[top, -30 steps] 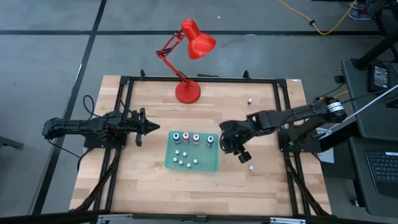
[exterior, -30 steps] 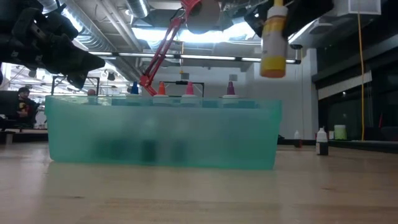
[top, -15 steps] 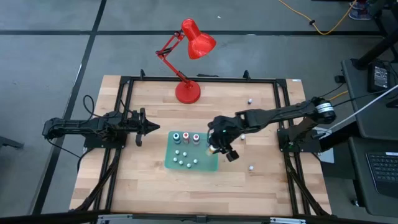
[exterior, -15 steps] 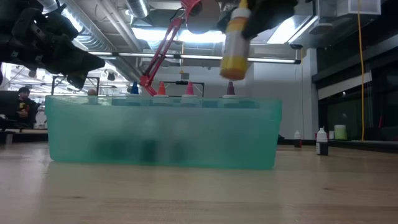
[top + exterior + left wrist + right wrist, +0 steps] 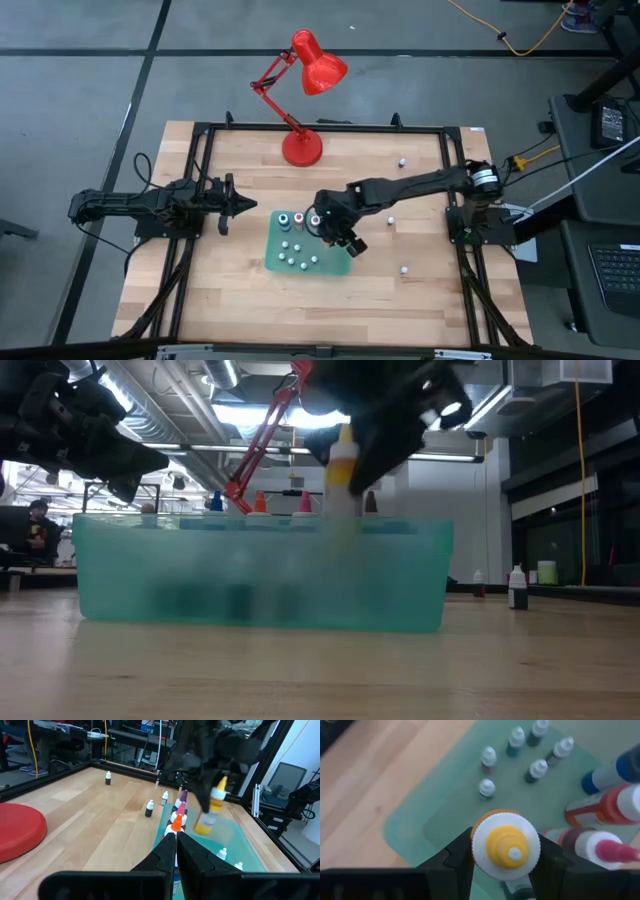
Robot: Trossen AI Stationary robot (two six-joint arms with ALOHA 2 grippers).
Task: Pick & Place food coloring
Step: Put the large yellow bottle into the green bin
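Over the last second the right hand [image 5: 335,228] has been swinging in from beside the green tray [image 5: 340,266] and is now lowering the yellow bottle [image 5: 342,480] inside it, near the row of coloured bottles [image 5: 299,221], so release looks close. Its fingers are clamped on the bottle's neck. The left hand [image 5: 228,200] is waiting clenched by the tray.

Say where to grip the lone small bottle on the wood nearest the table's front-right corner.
Grip the lone bottle around its body below the white cap, coming straight down: it stands upright with bare wood all round. The right gripper, shut on the yellow bottle over the tray, is nearest.
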